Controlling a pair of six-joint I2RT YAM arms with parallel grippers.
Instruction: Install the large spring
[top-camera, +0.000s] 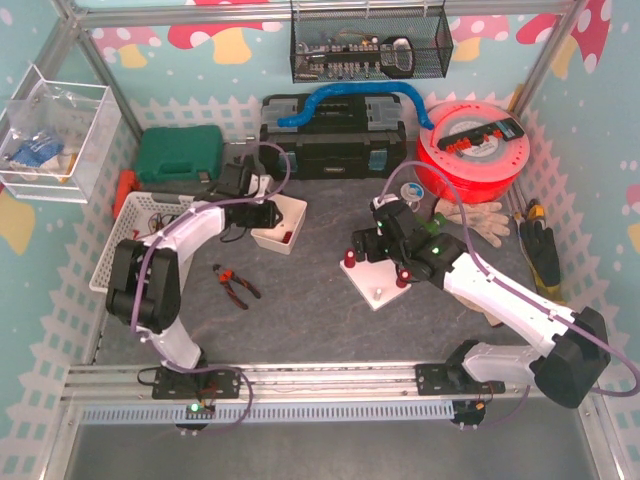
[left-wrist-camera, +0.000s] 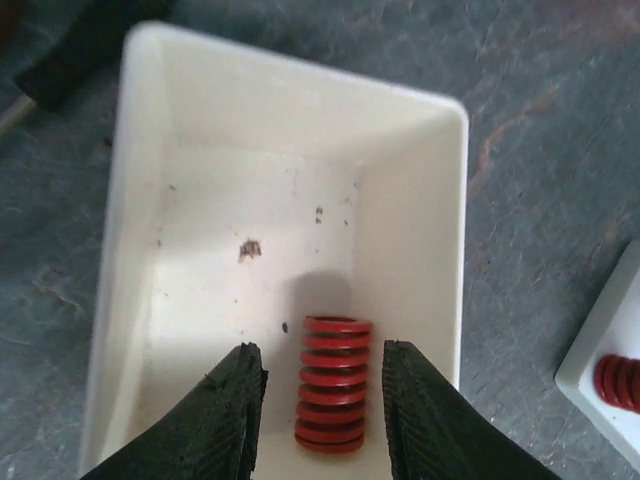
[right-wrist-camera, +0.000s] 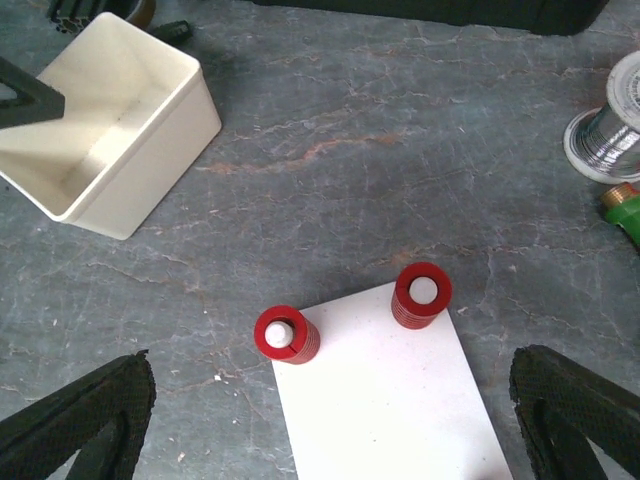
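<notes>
Pliers (top-camera: 236, 283) on table (top-camera: 310, 325); gloves (top-camera: 478, 219) (white) near reel (top-camera: 472, 155).

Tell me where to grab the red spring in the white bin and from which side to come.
Grip the spring across its coiled sides at mid-length, coming down through the open top of the white bin. The open fingers of the left gripper straddle it, one per side. The bin wall sits close beside it, so descend straight.
</notes>
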